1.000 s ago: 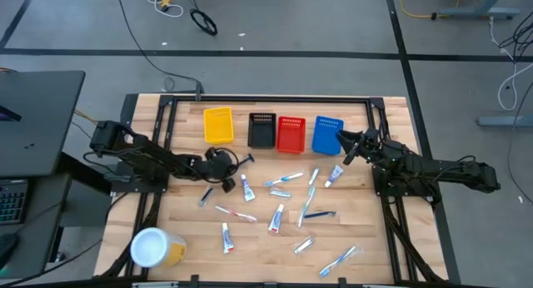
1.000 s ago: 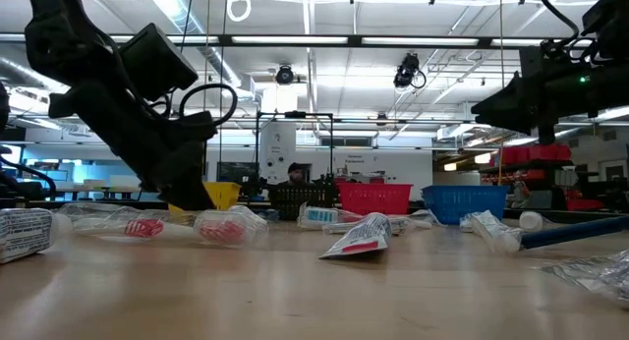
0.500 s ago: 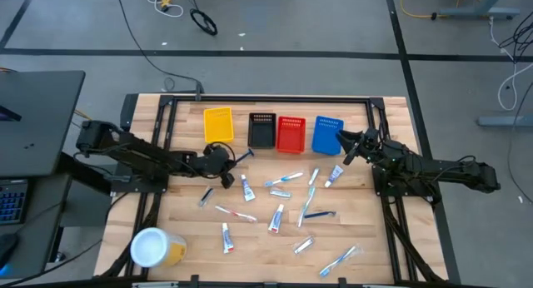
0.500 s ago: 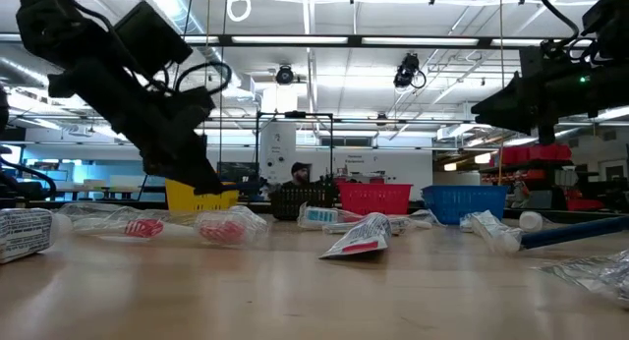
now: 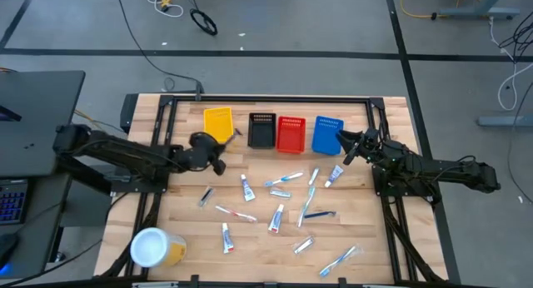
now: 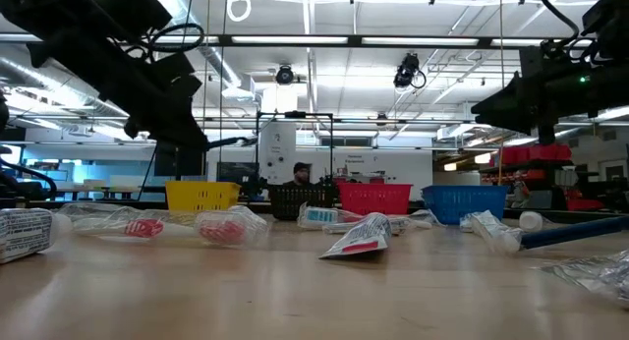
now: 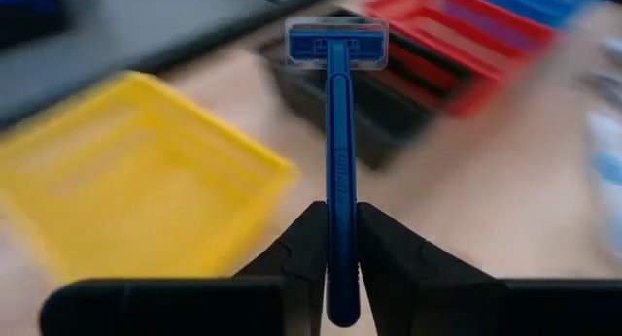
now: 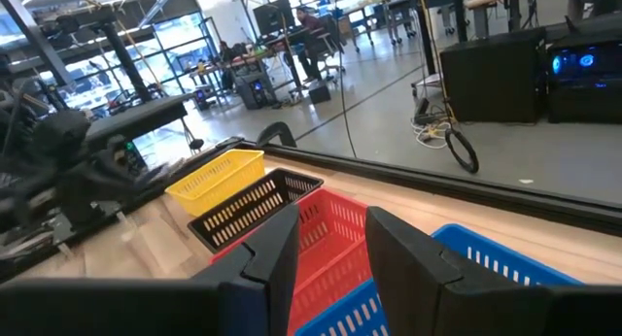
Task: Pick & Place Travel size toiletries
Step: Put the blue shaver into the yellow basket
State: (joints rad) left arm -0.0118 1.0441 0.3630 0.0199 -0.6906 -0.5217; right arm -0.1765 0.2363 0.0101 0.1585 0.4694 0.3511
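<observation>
My left gripper (image 5: pixel 221 146) is raised just near of the yellow basket (image 5: pixel 218 124), shut on a blue razor (image 7: pixel 338 161) that points toward the gap between the yellow and black baskets. In the low view it hangs high at the left (image 6: pixel 197 136). My right gripper (image 5: pixel 346 146) waits open and empty by the blue basket (image 5: pixel 326 134). The other toiletries lie flat across the table's middle: white tubes (image 5: pixel 247 188), toothbrushes (image 5: pixel 283 179), a silvery packet (image 5: pixel 303 245) and a dark razor (image 5: pixel 206 196). My left gripper pinches the blue razor's handle near its tail end (image 7: pixel 339 263) between its two fingers. The handle runs straight out along the fingers, and the head (image 7: pixel 336 43) is at the far end. The razor is lifted clear of the table, roughly level.
Four small baskets stand in a row at the far edge: yellow, black (image 5: pixel 262 131), red (image 5: pixel 291 134) and blue. A white-lidded yellow jar (image 5: pixel 154 247) stands at the near left corner. Bare wood lies near the table's left and near edges.
My left gripper has risen off the table and drawn toward the far left, up to the yellow basket, staying shut on the blue razor. The razor has been lifted clear and now points over the baskets. The right arm has kept still.
</observation>
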